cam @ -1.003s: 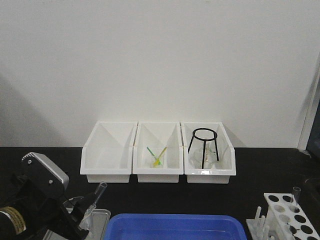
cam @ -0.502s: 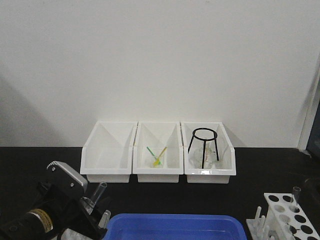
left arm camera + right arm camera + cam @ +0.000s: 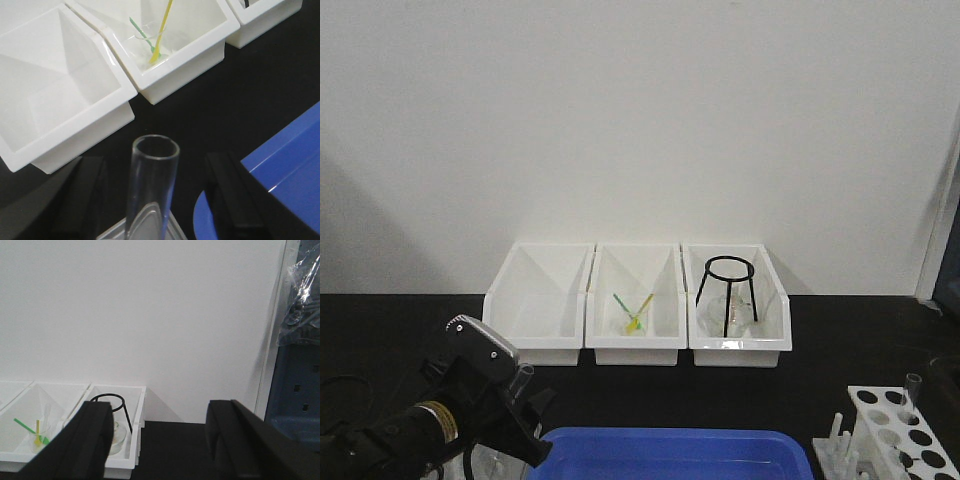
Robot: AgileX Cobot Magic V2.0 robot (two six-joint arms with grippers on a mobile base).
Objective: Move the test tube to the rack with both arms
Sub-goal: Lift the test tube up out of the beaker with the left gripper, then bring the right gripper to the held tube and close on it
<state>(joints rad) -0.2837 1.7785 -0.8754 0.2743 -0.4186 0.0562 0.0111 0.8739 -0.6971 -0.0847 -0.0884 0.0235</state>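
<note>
One test tube (image 3: 154, 192) between left tool (image 3: 150, 200) fingers (mouth up).

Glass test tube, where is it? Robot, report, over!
Left gripper shut on slim clear glass test tube, mouth up. Right gripper open, empty. White plastic rack far right; blue tray between.

**Three White Bins Lining a Black Bench**

Three white bins are sitting side by side against a white wall. The left bin (image 3: 537, 300) is holding nothing visible; the middle bin (image 3: 635, 305) is carrying green and yellow sticks (image 3: 634, 312); the right bin (image 3: 737, 305) is housing a black wire tripod stand (image 3: 728, 292). A blue tray (image 3: 670, 455) is lying in front of them.
</note>
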